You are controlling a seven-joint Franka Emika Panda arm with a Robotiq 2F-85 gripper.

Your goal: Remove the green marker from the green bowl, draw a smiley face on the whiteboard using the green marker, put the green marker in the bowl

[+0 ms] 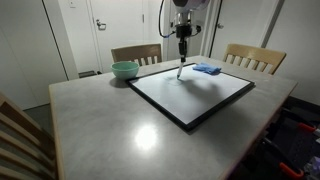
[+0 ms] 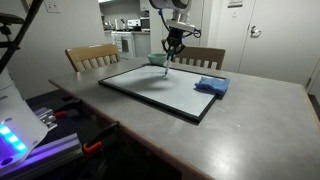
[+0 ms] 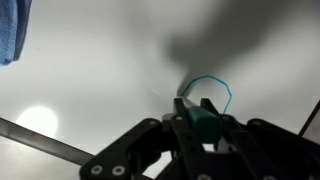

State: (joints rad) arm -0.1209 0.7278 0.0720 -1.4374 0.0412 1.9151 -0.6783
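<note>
My gripper [image 3: 198, 112] is shut on the green marker [image 3: 203, 122], which points down at the whiteboard [image 3: 110, 70]. A partly closed teal outline [image 3: 207, 90] is drawn on the board just past the marker's tip. In both exterior views the gripper [image 1: 182, 46] [image 2: 171, 46] hangs over the board's far part [image 1: 190, 95] [image 2: 150, 85], with the marker [image 1: 181, 68] reaching down to the surface. The pale green bowl [image 1: 125, 69] sits off the board's far corner on the table; the gripper partly hides the bowl [image 2: 156, 60] in one exterior view.
A blue cloth pad [image 1: 207, 69] [image 2: 211, 85] [image 3: 12, 30] lies at the board's edge. Wooden chairs [image 1: 136, 53] [image 1: 255, 57] stand at the far side of the grey table [image 1: 110, 125]. A lamp glare spot [image 3: 38, 122] shows on the board.
</note>
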